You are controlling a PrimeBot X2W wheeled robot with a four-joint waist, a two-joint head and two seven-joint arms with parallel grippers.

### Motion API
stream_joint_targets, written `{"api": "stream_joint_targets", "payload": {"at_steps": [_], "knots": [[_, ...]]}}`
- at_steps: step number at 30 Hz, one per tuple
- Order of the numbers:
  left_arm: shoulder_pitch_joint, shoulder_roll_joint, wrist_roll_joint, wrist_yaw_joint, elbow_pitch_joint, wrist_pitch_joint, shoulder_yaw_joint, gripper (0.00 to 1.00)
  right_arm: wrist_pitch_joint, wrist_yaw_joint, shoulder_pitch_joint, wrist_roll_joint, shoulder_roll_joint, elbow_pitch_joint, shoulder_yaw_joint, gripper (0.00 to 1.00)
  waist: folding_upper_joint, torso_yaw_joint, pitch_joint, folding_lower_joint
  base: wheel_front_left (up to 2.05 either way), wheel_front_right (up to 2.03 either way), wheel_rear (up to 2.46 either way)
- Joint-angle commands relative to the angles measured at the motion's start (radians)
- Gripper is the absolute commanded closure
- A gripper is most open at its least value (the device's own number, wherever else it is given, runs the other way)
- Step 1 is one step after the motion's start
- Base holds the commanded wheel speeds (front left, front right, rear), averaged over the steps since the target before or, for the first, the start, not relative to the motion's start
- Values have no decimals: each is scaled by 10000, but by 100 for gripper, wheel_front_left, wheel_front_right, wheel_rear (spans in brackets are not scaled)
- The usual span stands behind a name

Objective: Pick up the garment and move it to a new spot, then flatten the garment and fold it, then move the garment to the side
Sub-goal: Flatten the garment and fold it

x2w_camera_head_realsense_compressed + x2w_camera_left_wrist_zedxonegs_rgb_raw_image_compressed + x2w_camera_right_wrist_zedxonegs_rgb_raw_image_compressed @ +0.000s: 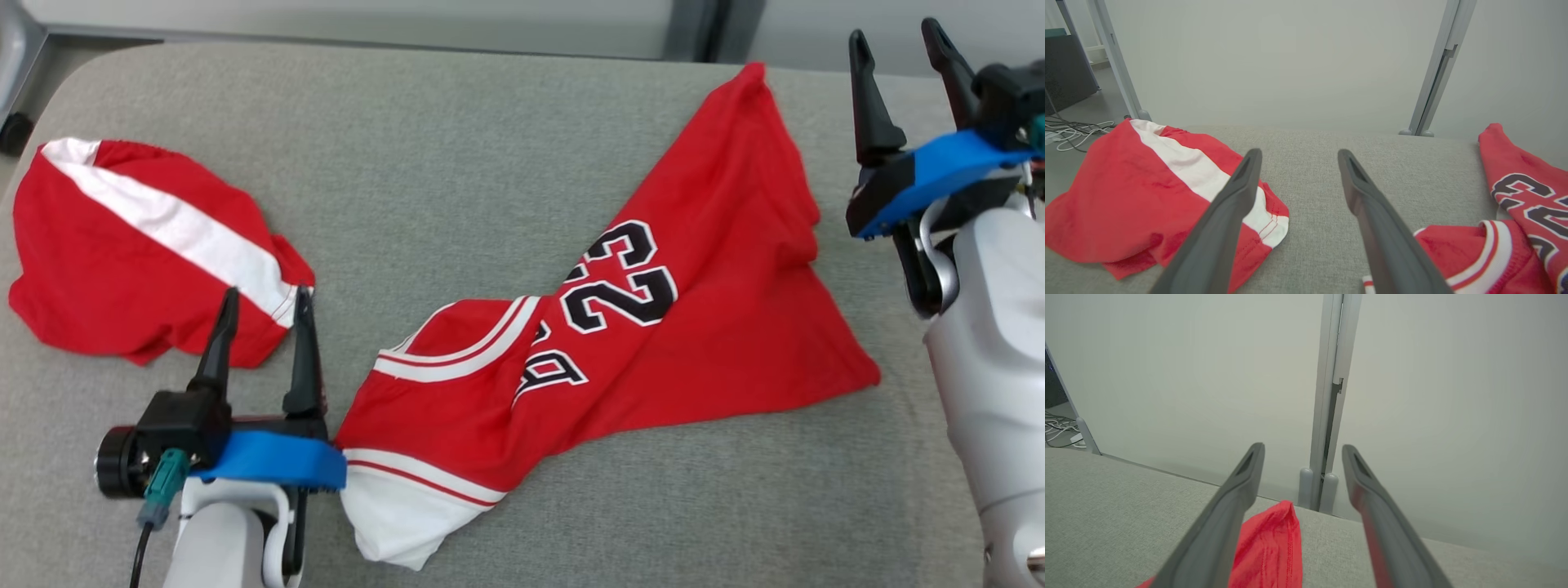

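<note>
A red jersey (694,269) with white trim and the number 23 lies crumpled diagonally across the grey cushioned surface (408,163), its narrow corner pointing to the far right. My right gripper (893,33) hangs open just right of that corner with nothing between its fingers. In the right wrist view the red corner (1274,539) lies on the surface below the spread gripper (1302,446). My left gripper (266,292) is open and empty at the lower left, beside the jersey's collar end (1527,192); its fingers (1233,204) point along the surface.
Red shorts (106,245) with a white stripe lie bunched at the far left, just beyond my left fingertips and also in the left wrist view (1126,183). Pale wall panels and a metal post (1331,396) stand behind the surface's back edge. Cables (1069,134) lie on the floor at left.
</note>
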Motion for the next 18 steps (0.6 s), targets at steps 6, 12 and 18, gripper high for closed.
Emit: {"api": "stream_joint_targets", "payload": {"at_steps": [6,12,18], "knots": [[729,187,297,-50,-188,-49,577,0,-34,1,1695,609,57,-1666,74,0,0,-793,-771,-1,0,0,0],[1363,217,490,-69,-384,-48,863,0,-32,1,3342,1010,310,-3244,290,0,0,-1251,-1340,-1,0,0,0],[1800,189,639,-56,-597,-49,958,0,-33,1,5046,954,675,-4719,344,0,0,-1447,-1688,-1,0,0,0]]}}
